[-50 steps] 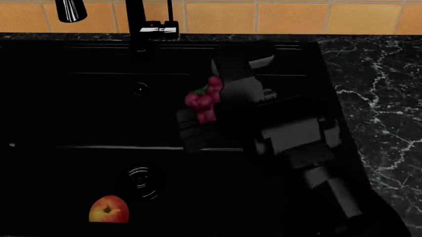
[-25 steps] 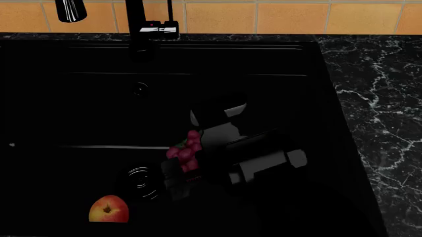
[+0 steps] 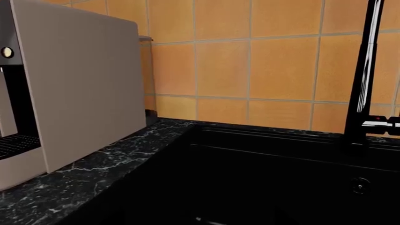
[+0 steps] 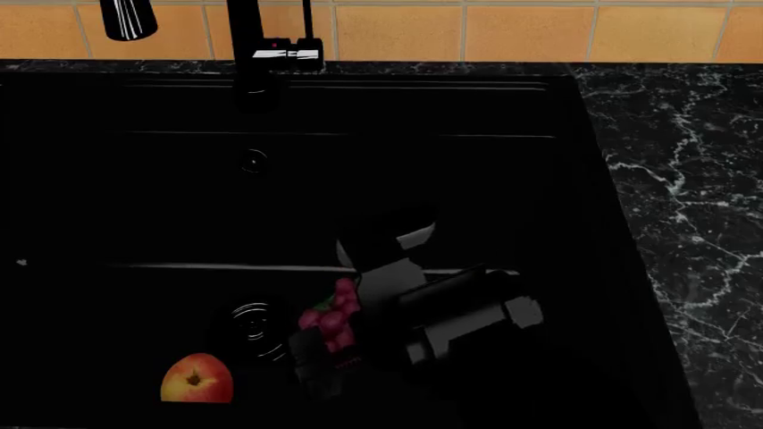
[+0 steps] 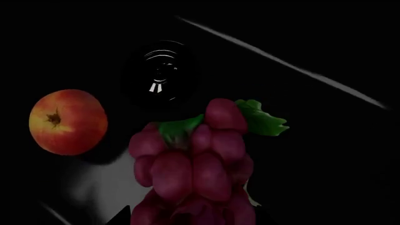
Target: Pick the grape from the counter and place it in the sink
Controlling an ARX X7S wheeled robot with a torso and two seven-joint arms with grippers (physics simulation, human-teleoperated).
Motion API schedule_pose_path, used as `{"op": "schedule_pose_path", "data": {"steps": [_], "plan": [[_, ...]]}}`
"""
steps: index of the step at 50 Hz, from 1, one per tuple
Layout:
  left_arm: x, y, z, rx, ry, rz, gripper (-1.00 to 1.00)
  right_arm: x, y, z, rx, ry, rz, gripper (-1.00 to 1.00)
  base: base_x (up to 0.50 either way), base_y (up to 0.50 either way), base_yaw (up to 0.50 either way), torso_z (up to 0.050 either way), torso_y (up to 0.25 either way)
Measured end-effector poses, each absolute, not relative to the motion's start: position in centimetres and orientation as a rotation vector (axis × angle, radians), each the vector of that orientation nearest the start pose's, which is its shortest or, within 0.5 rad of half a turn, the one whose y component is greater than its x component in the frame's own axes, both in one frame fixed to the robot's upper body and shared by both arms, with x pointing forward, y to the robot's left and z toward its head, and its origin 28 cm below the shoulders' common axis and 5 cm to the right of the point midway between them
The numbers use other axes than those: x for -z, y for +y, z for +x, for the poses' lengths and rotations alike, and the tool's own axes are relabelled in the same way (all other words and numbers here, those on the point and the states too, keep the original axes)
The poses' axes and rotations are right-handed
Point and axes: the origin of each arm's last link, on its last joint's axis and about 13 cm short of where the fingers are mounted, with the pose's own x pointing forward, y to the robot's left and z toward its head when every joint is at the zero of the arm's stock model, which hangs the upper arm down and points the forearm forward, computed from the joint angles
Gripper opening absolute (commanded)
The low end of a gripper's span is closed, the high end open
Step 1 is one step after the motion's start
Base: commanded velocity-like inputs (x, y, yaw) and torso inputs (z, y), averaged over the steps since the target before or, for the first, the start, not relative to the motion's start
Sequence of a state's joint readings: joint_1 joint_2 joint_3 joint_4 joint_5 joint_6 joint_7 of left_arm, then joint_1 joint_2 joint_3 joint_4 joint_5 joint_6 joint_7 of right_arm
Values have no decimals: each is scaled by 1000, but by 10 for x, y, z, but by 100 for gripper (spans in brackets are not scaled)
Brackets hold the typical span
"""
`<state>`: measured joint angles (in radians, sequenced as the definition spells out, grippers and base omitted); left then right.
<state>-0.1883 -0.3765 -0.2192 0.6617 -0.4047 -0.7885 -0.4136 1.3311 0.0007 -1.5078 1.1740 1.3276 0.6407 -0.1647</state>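
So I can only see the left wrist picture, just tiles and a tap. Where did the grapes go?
Observer: The grape bunch is held by the right gripper, low inside the sink.
Operator: Is anything else in the sink?
Observer: Yes, an apple lies on the sink floor, next to the round drain.
Operator: Are the grapes touching the apple?
Observer: No. In the right wrist picture there is a dark gap between the grapes and the apple.
Operator: Do they have leaves?
Observer: Yes, green leaves sit at the top of the bunch.
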Motion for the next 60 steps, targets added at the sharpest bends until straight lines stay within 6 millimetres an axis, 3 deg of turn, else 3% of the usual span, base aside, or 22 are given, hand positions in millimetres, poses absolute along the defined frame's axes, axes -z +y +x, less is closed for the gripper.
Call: {"op": "schedule_pose_path", "data": {"steps": [9, 10, 45, 60], "plan": [[-157, 285, 212, -381, -101, 45, 100, -131, -49, 387, -519, 830, -203, -100, -3, -1, 0, 0, 0], [-157, 285, 212, -381, -101, 45, 100, -131, -49, 387, -520, 831, -204, 100, 0, 0, 0, 0, 0], [-159, 283, 212, -377, -105, 50, 100, -132, -50, 388, -569, 830, -222, 100, -1, 0, -1, 0, 0], [-159, 283, 213, -376, -103, 50, 100, -148, -46, 393, -589, 782, -194, 100, 0, 0, 0, 0, 0]]}}
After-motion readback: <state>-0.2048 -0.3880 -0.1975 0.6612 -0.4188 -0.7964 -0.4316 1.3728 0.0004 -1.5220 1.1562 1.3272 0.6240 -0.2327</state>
